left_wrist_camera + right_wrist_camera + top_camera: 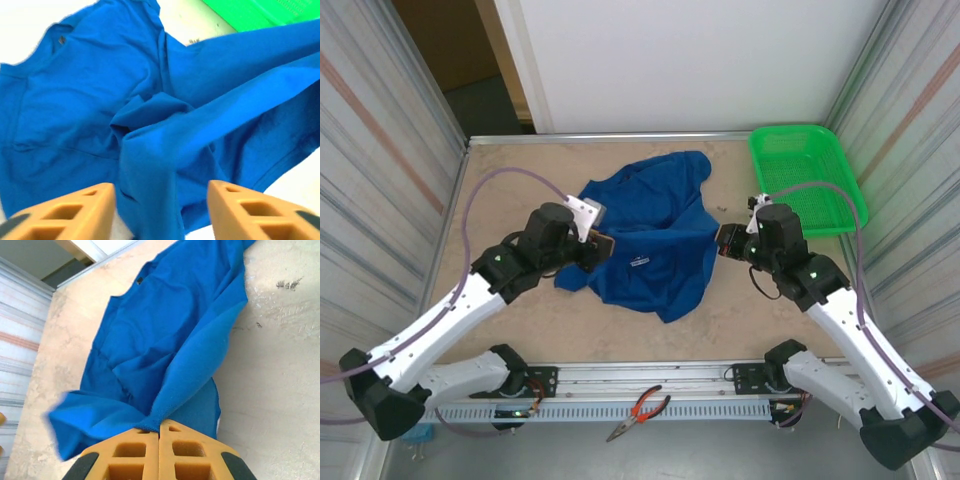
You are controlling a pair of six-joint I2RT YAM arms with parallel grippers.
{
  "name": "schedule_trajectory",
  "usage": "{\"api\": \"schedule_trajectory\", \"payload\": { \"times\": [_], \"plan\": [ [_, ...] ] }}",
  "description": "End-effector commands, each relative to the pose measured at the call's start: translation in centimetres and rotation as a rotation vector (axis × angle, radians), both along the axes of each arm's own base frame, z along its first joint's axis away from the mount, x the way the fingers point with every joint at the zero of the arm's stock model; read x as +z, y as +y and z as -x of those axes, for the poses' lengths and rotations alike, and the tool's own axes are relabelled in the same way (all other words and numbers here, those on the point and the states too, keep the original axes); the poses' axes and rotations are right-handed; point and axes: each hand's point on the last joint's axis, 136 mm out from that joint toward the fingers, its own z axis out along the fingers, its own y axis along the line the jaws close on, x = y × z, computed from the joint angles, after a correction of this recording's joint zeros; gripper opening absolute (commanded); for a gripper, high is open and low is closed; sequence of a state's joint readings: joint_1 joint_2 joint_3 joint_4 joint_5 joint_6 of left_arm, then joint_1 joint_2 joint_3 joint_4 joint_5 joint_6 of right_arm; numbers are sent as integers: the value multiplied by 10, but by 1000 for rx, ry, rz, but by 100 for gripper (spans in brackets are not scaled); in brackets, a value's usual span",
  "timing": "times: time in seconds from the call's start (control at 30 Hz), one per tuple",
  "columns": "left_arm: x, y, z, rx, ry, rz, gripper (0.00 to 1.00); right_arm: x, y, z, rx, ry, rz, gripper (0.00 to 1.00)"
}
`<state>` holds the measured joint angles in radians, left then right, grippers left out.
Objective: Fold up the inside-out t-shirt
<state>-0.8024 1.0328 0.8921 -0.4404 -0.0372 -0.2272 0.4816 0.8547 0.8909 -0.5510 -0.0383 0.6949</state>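
The inside-out t-shirt (650, 235) is a crumpled royal-blue heap in the middle of the table. My left gripper (607, 245) is at its left side. In the left wrist view that gripper (161, 212) is open, its orange fingers (75, 212) wide apart, with a loose ridge of the t-shirt (150, 150) running between them, untouched by either finger. My right gripper (722, 241) is at the shirt's right edge. In the right wrist view it (159, 426) is shut on a pinched fold of the t-shirt (170, 330), which stretches away from the fingertips.
A green mesh basket (807, 175) stands at the back right corner, also seen in the left wrist view (260, 12). Red-handled pliers (640, 410) lie on the front rail between the arm bases. Striped curtains close in the table on both sides.
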Motion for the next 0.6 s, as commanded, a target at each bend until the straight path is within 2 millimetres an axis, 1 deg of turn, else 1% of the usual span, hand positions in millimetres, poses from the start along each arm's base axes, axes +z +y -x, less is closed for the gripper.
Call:
{"api": "schedule_trajectory", "payload": {
  "times": [0.0,0.1,0.13,0.2,0.27,0.3,0.37,0.43,0.57],
  "plan": [
    [-39,5,13,97,19,-31,68,-31,-14,11,-22,56,56,0],
    [-71,13,27,181,26,-31,70,-52,-24,23,-45,100,65,0],
    [-79,15,30,203,25,-42,72,-57,-26,26,-51,110,64,0],
    [-93,23,37,246,7,-98,73,-65,-31,32,-59,129,68,0],
    [-103,29,39,266,-11,-152,75,-69,-34,34,-66,138,72,0],
    [-107,32,38,280,-16,-181,75,-70,-34,35,-67,140,72,0],
    [-110,37,32,312,-37,-229,79,-71,-34,35,-67,143,72,0],
    [-111,36,26,319,-54,-249,80,-72,-33,35,-63,149,72,0],
    [-122,43,8,371,-19,-274,81,-70,-32,34,-61,147,66,0]
  ]
}}
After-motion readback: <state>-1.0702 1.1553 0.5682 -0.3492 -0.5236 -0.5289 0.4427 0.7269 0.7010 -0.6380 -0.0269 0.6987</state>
